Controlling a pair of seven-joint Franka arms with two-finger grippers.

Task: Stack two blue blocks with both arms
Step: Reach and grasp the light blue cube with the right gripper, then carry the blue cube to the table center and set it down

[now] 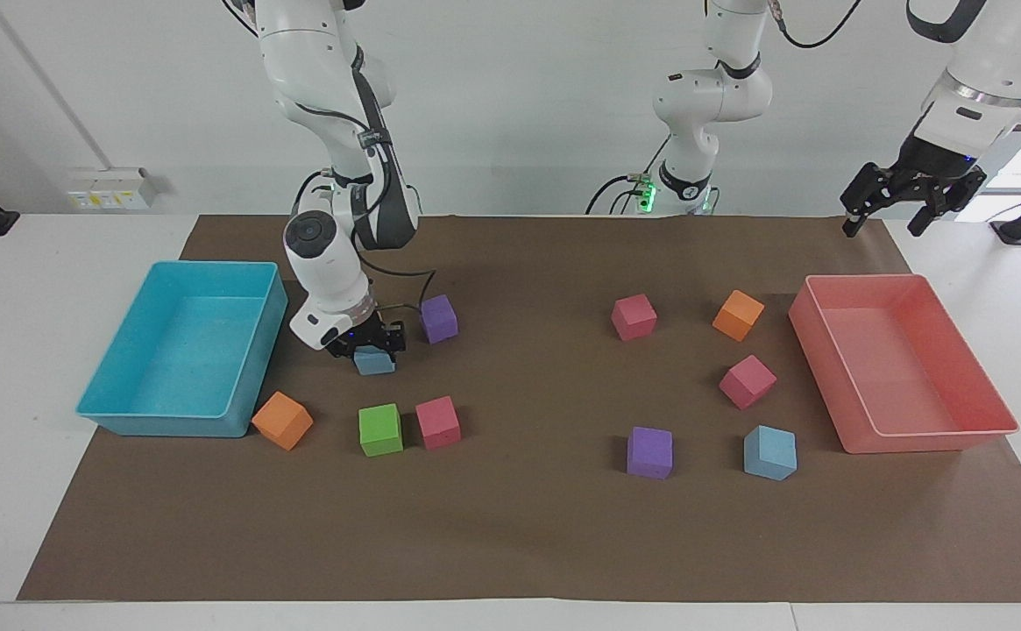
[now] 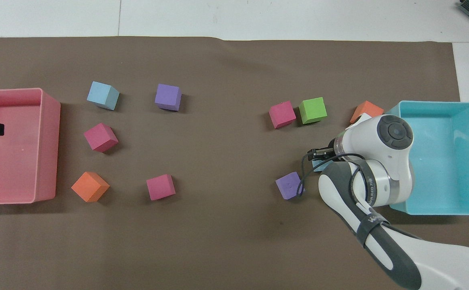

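Note:
One blue block [image 1: 375, 362] lies on the brown mat beside the turquoise tray; only a sliver of the block [image 2: 319, 165] shows in the overhead view. My right gripper [image 1: 368, 350] is down on it, fingers closed against its sides, and the block still rests on the mat. The right arm's wrist hides most of the gripper [image 2: 317, 155] from above. The other blue block [image 1: 769, 452] [image 2: 102, 95] sits alone near the pink tray, toward the left arm's end. My left gripper [image 1: 882, 228] waits open, raised near the pink tray's corner closest to the robots.
The turquoise tray [image 1: 124, 412] stands at the right arm's end and the pink tray [image 1: 922, 434] at the left arm's end. A purple cube [image 1: 438, 317] sits close beside the gripped block. Green [image 1: 380, 429], pink [image 1: 437, 422] and orange [image 1: 282, 420] cubes lie farther out.

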